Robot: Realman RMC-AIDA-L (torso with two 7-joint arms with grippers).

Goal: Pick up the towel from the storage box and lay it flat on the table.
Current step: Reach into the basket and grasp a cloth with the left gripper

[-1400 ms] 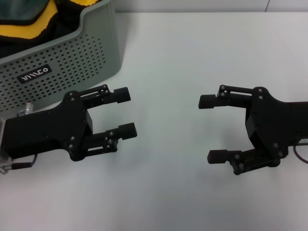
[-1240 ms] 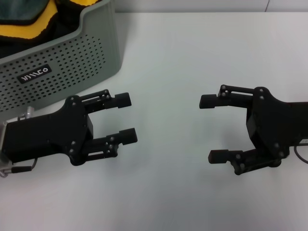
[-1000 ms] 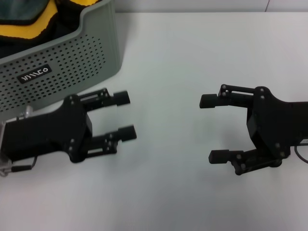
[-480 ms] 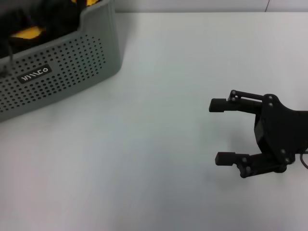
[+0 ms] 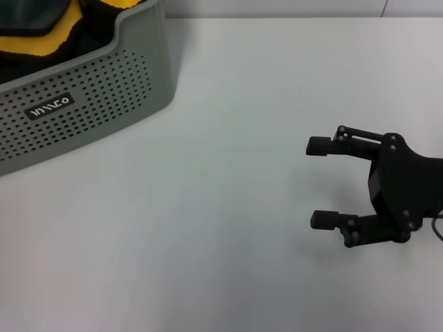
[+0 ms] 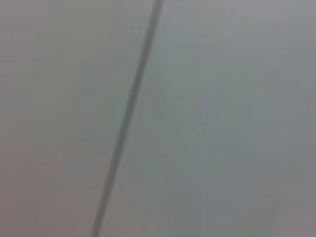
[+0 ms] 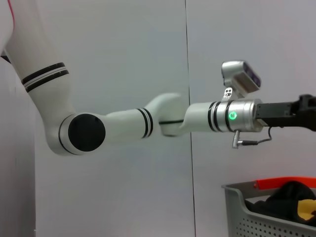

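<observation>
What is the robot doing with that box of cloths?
It is about to fetch a towel, which is in the grey storage box at the table's far left. Nothing is being held yet. The right gripper hovers open over the table on the right. The left arm is raised and stretched out above the box; its gripper is out of view.

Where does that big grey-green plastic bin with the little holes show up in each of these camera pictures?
Head view: the grey-green perforated plastic storage box fills the upper left corner.
Left wrist view: not in it.
Right wrist view: only its corner shows, at the lower right.
Shared landmark: the yellow and black cloths heaped inside the box.
</observation>
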